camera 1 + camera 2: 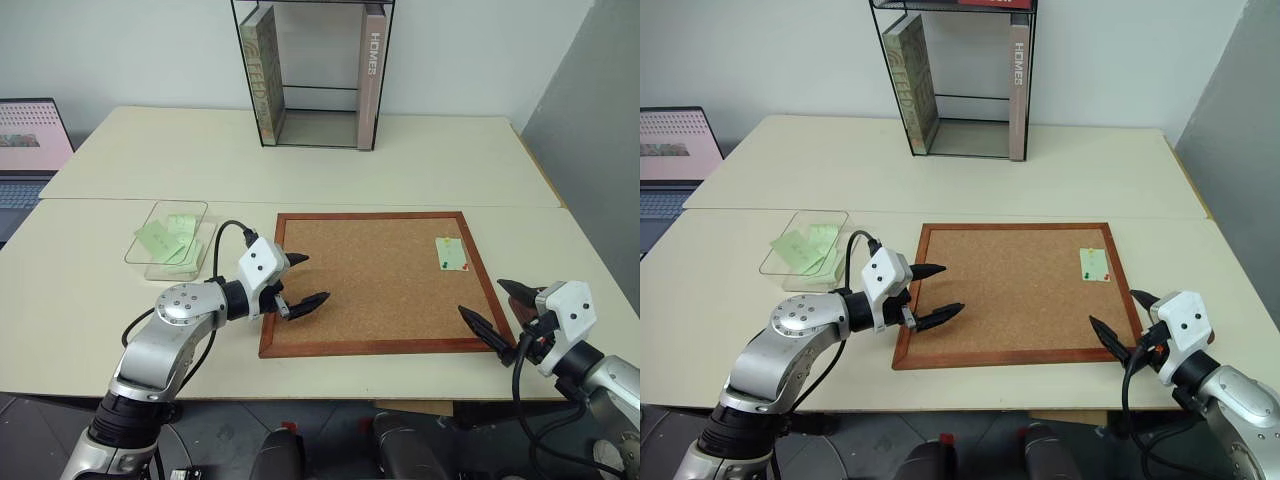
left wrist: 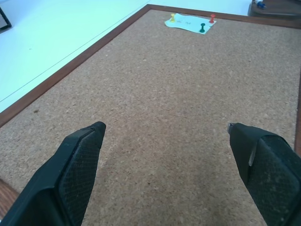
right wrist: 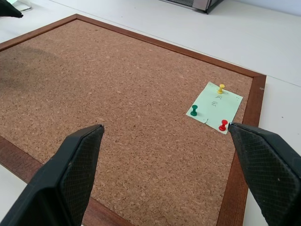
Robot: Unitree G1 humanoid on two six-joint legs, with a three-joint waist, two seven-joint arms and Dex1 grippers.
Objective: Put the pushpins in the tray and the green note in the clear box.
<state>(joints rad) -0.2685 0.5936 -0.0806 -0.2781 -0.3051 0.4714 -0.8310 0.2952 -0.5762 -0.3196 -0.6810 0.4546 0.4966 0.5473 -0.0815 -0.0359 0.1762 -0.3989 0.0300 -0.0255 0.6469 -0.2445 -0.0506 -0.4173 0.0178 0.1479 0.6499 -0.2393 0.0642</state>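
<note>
**On the corkboard: note pinned, both grippers open and empty**

On the table [image 1: 90,290], the wood-framed corkboard [image 1: 375,280] lies flat in front of the robot. The green note [image 3: 214,108] sits near the board's far right corner, pinned down. Three pins on it: yellow pin [image 3: 220,88] at the far edge, green pushpin [image 3: 194,110] and red pushpin [image 3: 223,125] at the near edge, all upright in the note.

Left gripper [image 1: 303,280] hovers over the board's left side, fingers spread wide, nothing between them. Right gripper [image 1: 497,312] hangs off the board's near right corner, just beside the frame, fingers also wide apart, holding nothing. Both well apart from the note.

Clear box [image 1: 170,238] sits on the table left of the board, near the left gripper's arm; it holds a pile of pale green slips [image 1: 168,240]. In the left wrist view, a dark red-brown object past the board's corner by the note looks like the tray [image 2: 277,7], only partly seen.

Black wire book stand [image 1: 315,75] with books at the table's far side. Laptop [image 1: 30,150] at the far left.
</note>
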